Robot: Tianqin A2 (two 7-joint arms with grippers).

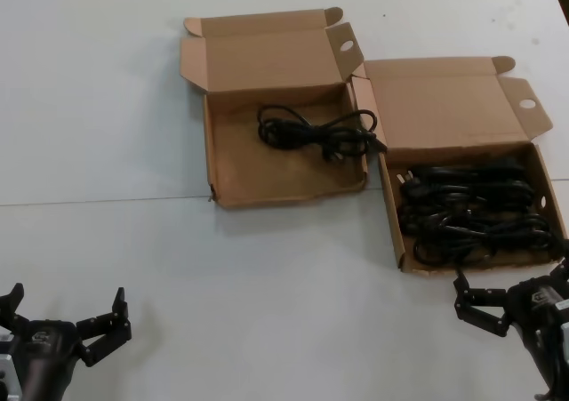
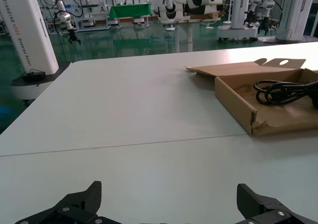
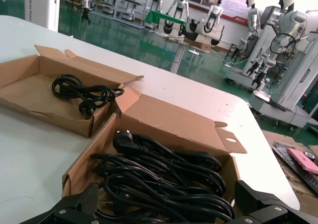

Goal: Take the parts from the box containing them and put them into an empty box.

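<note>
One power cord (image 1: 316, 131) already lay in the wavy-walled box (image 1: 222, 156), the rest piled in the straight-walled box (image 1: 391, 214); right claw (image 1: 484, 308), spread wide beside it, should pinch one bundle mid-loop, left claw (image 1: 62, 325) wide, idle above the worktop (image 1: 267, 285).

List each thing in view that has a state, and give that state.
Right box: lid open, full of black power cords.
Left box: lid open, holds one cord bundle.
Left gripper: open, empty, low over the table.
Right gripper: open, empty, near the right box's front.

Straight-walled box (image 1: 396, 214) full of black cords (image 1: 471, 210), wavy-walled box (image 1: 213, 143) — one cord (image 1: 316, 130)
</note>
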